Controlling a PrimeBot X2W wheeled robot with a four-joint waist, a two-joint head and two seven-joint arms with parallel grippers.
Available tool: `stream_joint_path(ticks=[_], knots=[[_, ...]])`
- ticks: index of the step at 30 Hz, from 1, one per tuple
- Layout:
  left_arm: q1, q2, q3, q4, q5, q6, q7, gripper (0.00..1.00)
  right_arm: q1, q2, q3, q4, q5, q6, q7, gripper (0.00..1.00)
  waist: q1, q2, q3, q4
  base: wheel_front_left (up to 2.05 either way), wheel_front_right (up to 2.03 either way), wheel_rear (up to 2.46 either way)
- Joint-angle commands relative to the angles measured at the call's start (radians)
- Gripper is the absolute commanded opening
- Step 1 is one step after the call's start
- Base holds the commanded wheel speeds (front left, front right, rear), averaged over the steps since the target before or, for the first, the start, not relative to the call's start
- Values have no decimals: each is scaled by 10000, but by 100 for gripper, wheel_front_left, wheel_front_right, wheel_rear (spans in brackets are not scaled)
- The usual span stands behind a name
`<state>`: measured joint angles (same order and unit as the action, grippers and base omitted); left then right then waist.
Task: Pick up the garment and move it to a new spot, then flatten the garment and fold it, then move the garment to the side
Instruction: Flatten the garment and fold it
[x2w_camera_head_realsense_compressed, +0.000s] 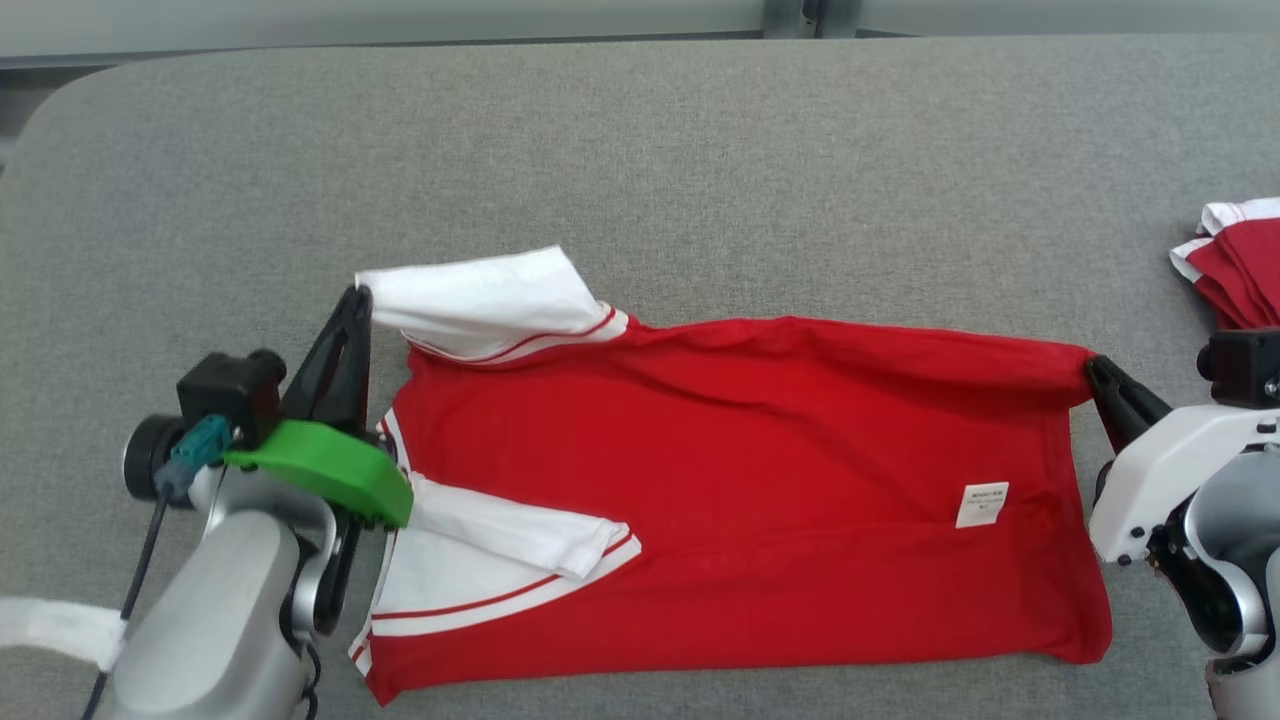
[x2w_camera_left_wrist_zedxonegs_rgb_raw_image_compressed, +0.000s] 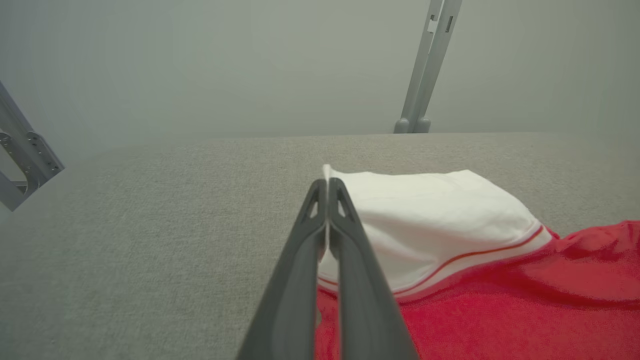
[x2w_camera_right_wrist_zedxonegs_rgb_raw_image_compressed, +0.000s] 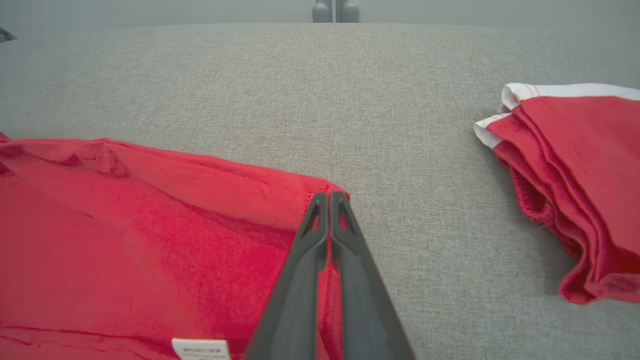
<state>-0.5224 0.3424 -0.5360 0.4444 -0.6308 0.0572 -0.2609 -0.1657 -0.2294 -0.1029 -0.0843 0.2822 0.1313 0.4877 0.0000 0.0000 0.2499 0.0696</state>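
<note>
A red shirt (x2w_camera_head_realsense_compressed: 740, 500) with white sleeves lies partly folded on the grey fabric-covered counter (x2w_camera_head_realsense_compressed: 640, 150), lengthwise toward the stack of folded red garments (x2w_camera_head_realsense_compressed: 1245, 265), its hem end facing the stack and apart from it.

The left pincer (x2w_camera_head_realsense_compressed: 358, 292) is at the shirt's end farthest from the stack. Its 2 dark fingers are pressed together on the outer edge of the far white sleeve (x2w_camera_head_realsense_compressed: 490, 300), with a thin sliver of white cloth showing between them in the left wrist view.

The right pincer (x2w_camera_head_realsense_compressed: 1095, 365) is at the shirt's corner nearest the stack. Its 2 fingers are fully closed on the far hem corner, and the red cloth is pulled to a point there.

The other white sleeve (x2w_camera_head_realsense_compressed: 500, 540) lies folded in over the red body, on the side away from the stack. A small white care label (x2w_camera_head_realsense_compressed: 982, 504) shows on the red cloth near the hem end, toward the stack.
</note>
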Motion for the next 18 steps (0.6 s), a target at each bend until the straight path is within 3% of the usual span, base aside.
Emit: stream_joint_path(ticks=[1,9,15,18], knots=[[680,186,25,-593,-67,265,12,0,285,-15,40,-42,127,-13,-34,0,0,0,-474,59,0,0,0],[3089,981,18,-3298,-221,1430,744,0,944,-908,841,-124,276,-10,280,0,0,0,-766,142,0,0,0],[3938,1078,-119,-4156,-380,1781,1121,0,695,-2210,2131,356,289,-10,937,0,0,0,-820,231,0,0,0],[4133,1049,-117,-4256,-437,1882,1137,0,609,-2525,2432,447,388,-10,1161,0,0,0,-858,264,0,0,0]])
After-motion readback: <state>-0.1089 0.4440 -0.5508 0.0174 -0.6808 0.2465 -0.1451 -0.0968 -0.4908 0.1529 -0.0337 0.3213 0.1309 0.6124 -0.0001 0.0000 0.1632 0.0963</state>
